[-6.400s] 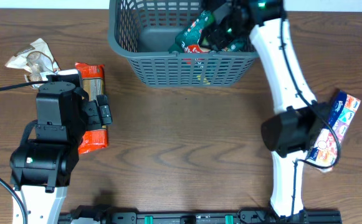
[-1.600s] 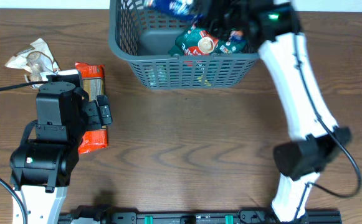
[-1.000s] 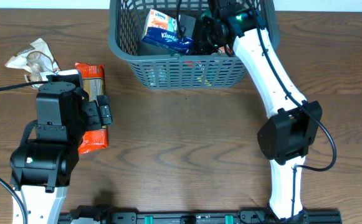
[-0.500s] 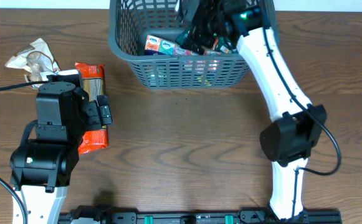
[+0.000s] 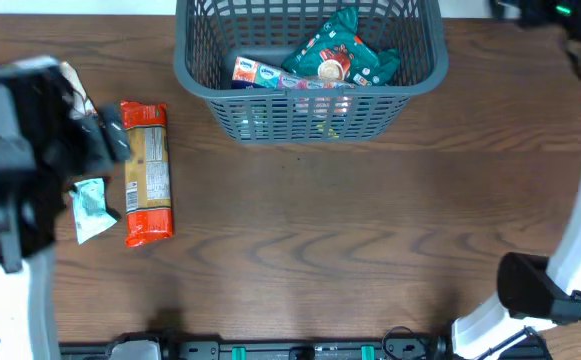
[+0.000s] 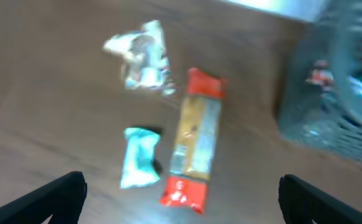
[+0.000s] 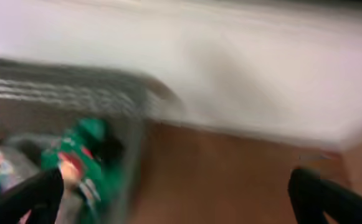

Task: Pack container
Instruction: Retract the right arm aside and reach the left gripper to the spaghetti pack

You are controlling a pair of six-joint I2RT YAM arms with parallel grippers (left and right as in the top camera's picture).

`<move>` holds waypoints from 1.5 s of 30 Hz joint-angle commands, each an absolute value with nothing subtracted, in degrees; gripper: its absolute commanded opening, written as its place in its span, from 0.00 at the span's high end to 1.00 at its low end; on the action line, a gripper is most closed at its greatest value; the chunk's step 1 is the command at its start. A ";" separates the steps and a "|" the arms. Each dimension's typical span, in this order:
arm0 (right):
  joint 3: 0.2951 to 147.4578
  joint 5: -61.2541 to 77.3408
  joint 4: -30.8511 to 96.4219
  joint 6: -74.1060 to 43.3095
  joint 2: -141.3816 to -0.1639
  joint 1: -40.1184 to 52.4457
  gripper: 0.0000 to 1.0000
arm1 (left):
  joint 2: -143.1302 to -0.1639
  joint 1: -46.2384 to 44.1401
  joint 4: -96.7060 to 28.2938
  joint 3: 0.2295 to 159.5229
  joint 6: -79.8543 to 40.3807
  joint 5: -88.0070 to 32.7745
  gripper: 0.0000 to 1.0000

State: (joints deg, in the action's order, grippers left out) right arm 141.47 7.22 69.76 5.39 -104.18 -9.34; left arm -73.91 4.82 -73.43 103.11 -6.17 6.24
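The container (image 5: pixel 310 115) is a dark grey slatted basket at the top centre of the overhead view. Inside it lie a tissue pack (image 5: pixel 256 73) and a green snack packet (image 5: pixel 336 55). My right gripper (image 7: pixel 177 199) is open and empty, just right of the basket wall (image 7: pixel 75 102), and the green packet (image 7: pixel 84 155) shows inside in its blurred view. My left gripper (image 6: pixel 181 202) is open and empty, held high over the left table. Below it lie a long orange-red packet (image 6: pixel 193 149), a small teal packet (image 6: pixel 139 165) and a crumpled clear wrapper (image 6: pixel 140 59).
In the overhead view the orange-red packet (image 5: pixel 148 170) and teal packet (image 5: pixel 91 208) lie left of the bare wooden middle. The left arm (image 5: pixel 15 150) is blurred at the left edge. The right arm (image 5: pixel 580 200) runs along the right edge.
The right gripper let the tissue pack go in the basket and pulled out to the upper right. The left arm lifted and shifted left, uncovering the teal packet.
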 commanded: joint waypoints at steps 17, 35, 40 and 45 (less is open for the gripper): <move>114.48 6.72 72.69 -7.22 -108.90 -23.35 0.01 | -106.19 11.00 -68.97 102.67 6.90 -0.69 0.01; 107.37 6.87 67.09 -6.59 -108.90 -21.71 0.01 | -107.50 10.31 -48.69 75.05 12.01 -2.70 0.01; 107.37 6.90 66.41 -6.33 -108.90 -20.73 0.01 | -107.96 10.20 -45.80 73.82 11.97 -6.20 0.01; 107.37 6.87 66.41 -5.48 -108.90 -19.92 0.01 | -111.81 10.20 -44.86 73.82 11.73 -7.03 0.01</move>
State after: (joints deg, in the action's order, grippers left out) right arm 107.44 6.61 66.52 -6.09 -109.08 -20.91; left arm -108.40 10.37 -44.71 74.00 10.98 -5.63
